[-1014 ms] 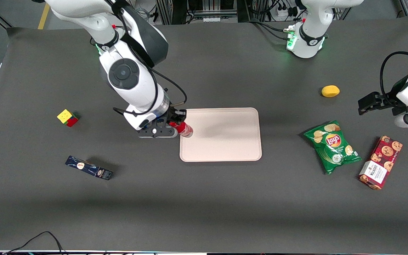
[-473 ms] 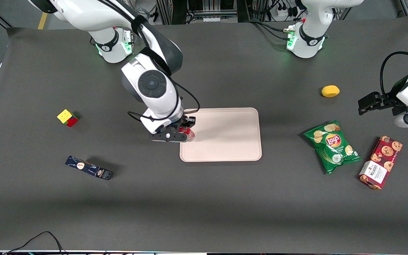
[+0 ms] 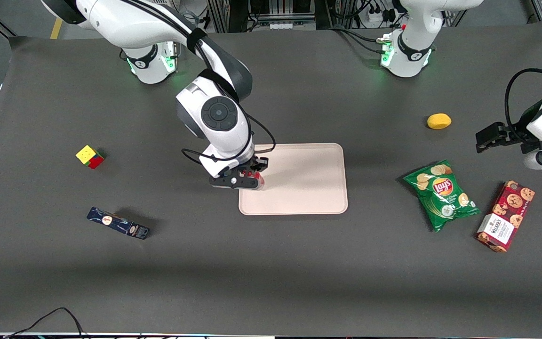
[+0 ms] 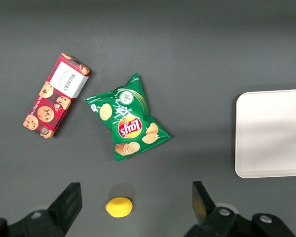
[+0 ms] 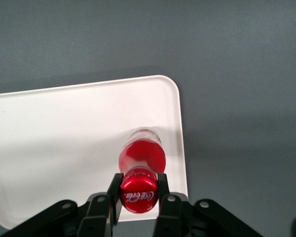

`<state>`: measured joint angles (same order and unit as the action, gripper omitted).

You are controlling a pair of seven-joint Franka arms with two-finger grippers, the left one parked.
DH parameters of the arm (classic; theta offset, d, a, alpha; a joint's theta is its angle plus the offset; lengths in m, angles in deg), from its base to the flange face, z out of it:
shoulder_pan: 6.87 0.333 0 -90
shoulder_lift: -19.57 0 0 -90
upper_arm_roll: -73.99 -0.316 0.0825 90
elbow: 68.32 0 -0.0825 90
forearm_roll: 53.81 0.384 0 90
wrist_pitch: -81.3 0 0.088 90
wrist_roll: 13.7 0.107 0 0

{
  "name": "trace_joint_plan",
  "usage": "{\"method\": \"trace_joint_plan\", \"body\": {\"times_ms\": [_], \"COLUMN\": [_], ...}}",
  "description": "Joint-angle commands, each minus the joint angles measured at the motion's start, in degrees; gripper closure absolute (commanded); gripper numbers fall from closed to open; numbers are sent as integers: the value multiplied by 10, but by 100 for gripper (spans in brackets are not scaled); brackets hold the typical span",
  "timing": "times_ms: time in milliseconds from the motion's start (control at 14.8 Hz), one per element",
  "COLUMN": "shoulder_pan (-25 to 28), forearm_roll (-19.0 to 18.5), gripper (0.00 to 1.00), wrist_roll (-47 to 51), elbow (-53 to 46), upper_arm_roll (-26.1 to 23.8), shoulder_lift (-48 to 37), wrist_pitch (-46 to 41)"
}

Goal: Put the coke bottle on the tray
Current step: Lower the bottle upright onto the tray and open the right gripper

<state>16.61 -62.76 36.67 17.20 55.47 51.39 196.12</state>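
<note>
My right gripper (image 5: 138, 190) is shut on the cap end of the small red coke bottle (image 5: 140, 163), which hangs upright with its silvery base downward. In the front view the gripper (image 3: 251, 177) and the bottle (image 3: 257, 179) are over the pale pink tray (image 3: 299, 183), just inside the tray's edge toward the working arm's end. In the right wrist view the bottle's base is over the tray (image 5: 64, 138) near its rim. I cannot tell whether the base touches the tray.
A dark blue oblong box (image 3: 118, 222) and a coloured cube (image 3: 90, 156) lie toward the working arm's end. A green Lay's chip bag (image 3: 442, 194), a red cookie box (image 3: 505, 215) and a yellow lemon (image 3: 439, 121) lie toward the parked arm's end.
My gripper has lowered the bottle at the tray's edge, moving it only a little sideways.
</note>
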Motion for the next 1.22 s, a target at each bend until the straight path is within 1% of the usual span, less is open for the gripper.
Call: {"method": "trace_joint_plan", "body": {"times_ms": [0, 203, 338, 405, 676, 743, 811, 946, 1149], "shoulder_pan": [1, 2, 2, 2, 2, 2, 1, 1, -18], "forearm_roll": [-27, -34, -34, -34, -34, -34, -34, -34, -26], "gripper": [100, 99, 90, 75, 44, 30, 26, 0, 0], "wrist_roll": [25, 38, 39, 40, 40, 40, 40, 40, 32], "elbow": [-2, -1, -1, 1, 2, 2, 2, 1, -1], "upper_arm_roll": [-5, -5, -5, -5, -5, -5, -5, -5, -7], "shoulder_lift": [9, 12, 14, 14, 14, 14, 14, 13, -10], "wrist_pitch": [8, 8, 14, 15, 15, 16, 16, 16, 13]}}
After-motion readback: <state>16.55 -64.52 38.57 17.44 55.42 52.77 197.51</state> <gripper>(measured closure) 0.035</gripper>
